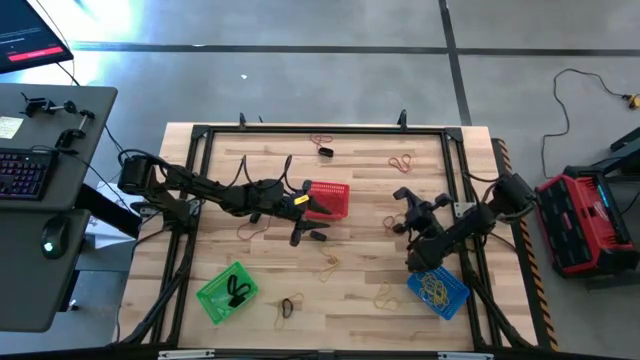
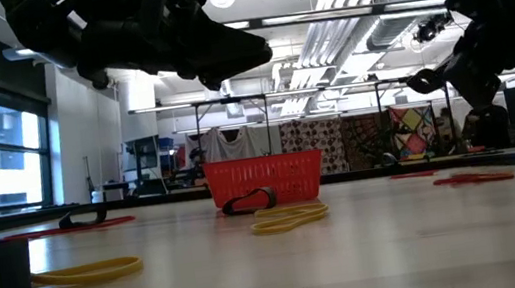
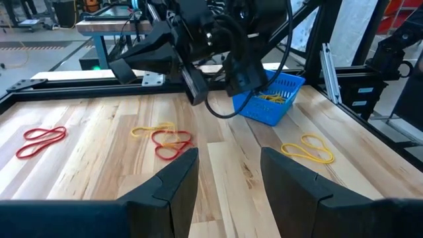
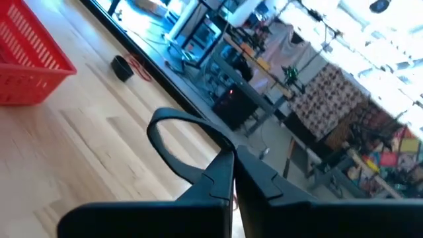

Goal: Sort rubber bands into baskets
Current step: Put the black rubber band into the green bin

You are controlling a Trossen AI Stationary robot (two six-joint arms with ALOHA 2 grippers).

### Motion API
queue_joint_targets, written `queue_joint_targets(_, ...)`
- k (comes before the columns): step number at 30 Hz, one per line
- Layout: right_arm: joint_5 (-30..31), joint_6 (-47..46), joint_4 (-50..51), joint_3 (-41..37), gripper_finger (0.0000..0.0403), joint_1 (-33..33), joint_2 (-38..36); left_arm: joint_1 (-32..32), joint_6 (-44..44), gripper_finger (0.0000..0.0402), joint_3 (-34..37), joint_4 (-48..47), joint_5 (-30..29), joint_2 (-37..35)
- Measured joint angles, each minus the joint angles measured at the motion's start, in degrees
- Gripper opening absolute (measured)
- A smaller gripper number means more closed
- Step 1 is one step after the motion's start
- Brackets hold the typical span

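My right gripper (image 4: 232, 162) is shut on a black rubber band (image 4: 165, 129) above the table's right part, near the blue basket (image 1: 440, 292), which holds yellow bands. My left gripper (image 3: 228, 178) hangs open over the table's middle, by the red basket (image 1: 330, 198), with nothing between its fingers. The green basket (image 1: 226, 292) at the near left holds black bands. Loose bands lie flat on the wood: red (image 3: 39, 140), red on yellow (image 3: 168, 142) and yellow (image 3: 307, 149). My right gripper pinches one end of the black band's loop (image 4: 218, 153) between its two fingertips. The rest of the loop sticks out past the fingertips, open and lifted clear of the table. The fingers lie about level, pointing toward the table's far left.
More bands lie near the far edge (image 1: 403, 160) and near the front edge (image 1: 290, 306). A black band (image 2: 249, 202) and a yellow one (image 2: 288, 218) lie in front of the red basket. A black frame (image 1: 320, 130) runs around the tabletop.
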State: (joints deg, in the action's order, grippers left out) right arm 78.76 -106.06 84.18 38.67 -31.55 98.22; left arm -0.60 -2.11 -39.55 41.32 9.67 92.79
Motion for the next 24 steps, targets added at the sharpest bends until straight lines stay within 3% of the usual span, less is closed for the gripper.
queue_joint_targets(6,2.63,2.4,-0.22,-0.06,0.0,0.13,-0.01,0.0,0.0,0.0156,0.0,0.0,0.0,-0.02)
queue_joint_targets(16,-1.71,-9.23,-5.45,-0.06,0.0,-3.06,-0.03,0.1,0.35,0.0156,0.0,-0.04,-1.21,-0.02)
queue_joint_targets(24,-3.93,-1.22,-15.21,0.86,0.0,-4.46,-0.03,2.99,-5.83,0.0156,0.0,-1.57,-7.13,0.04)
